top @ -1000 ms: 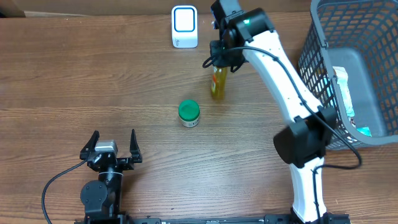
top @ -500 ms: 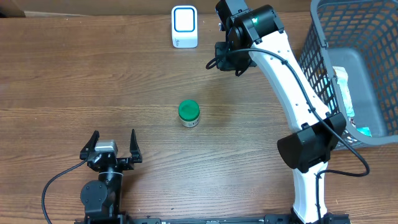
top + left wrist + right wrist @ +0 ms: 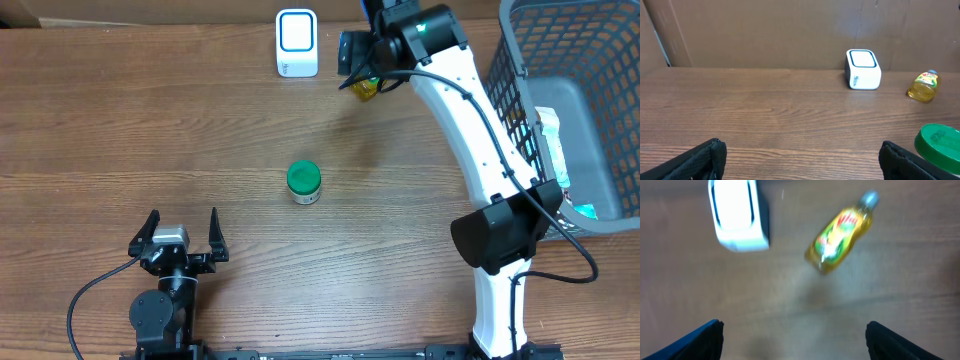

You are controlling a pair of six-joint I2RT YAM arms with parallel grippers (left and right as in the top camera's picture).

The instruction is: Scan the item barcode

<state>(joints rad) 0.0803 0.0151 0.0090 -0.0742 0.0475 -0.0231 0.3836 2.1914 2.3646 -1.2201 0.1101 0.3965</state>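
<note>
Overhead view: at lower left, the left gripper [image 3: 182, 222] sits with fingers spread wide, holding nothing. A green-lidded jar [image 3: 304, 181] stands mid-table. At the far edge is a white barcode scanner [image 3: 297, 43]. Just right of it a yellow bottle [image 3: 365, 88] lies tilted below the right gripper [image 3: 795, 332], whose fingers are spread wide, clear of the bottle.

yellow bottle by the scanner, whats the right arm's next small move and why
Probably lower the right gripper over the yellow bottle and close on it. Its jaws stand open with nothing between them, and the bottle lies free on the table beside the white scanner, so it likely needs gripping before its barcode can face the scanner.
</note>
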